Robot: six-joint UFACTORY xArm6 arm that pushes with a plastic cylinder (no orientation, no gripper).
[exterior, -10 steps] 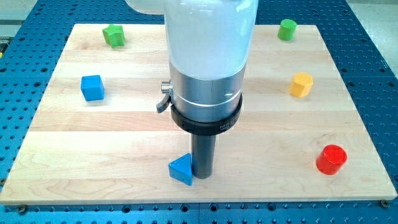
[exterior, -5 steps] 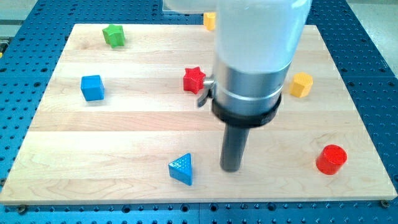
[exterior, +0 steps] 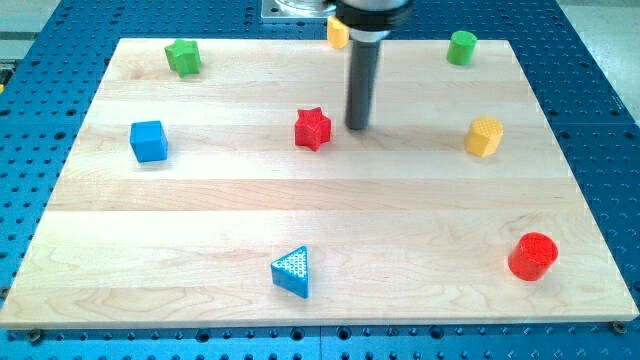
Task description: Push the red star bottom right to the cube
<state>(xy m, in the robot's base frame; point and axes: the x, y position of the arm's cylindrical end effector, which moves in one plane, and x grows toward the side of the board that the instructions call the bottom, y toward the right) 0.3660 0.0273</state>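
The red star (exterior: pixel 313 128) lies on the wooden board (exterior: pixel 200 210), a little above the view's middle. The blue cube (exterior: pixel 148 141) sits at the view's left, level with the star and well apart from it. My tip (exterior: pixel 356 126) rests on the board just to the right of the red star, with a small gap between them. The dark rod rises from the tip toward the view's top.
A green star (exterior: pixel 183 56) is at the top left. A yellow block (exterior: pixel 337 32) is at the top, partly hidden by the rod. A green cylinder (exterior: pixel 461 47), a yellow hexagonal block (exterior: pixel 484 136), a red cylinder (exterior: pixel 532 256) and a blue triangle (exterior: pixel 292 271) also lie on the board.
My tip has moved from beside the blue triangle at the bottom, to the right and then up, to just right of the red star. No block has moved.
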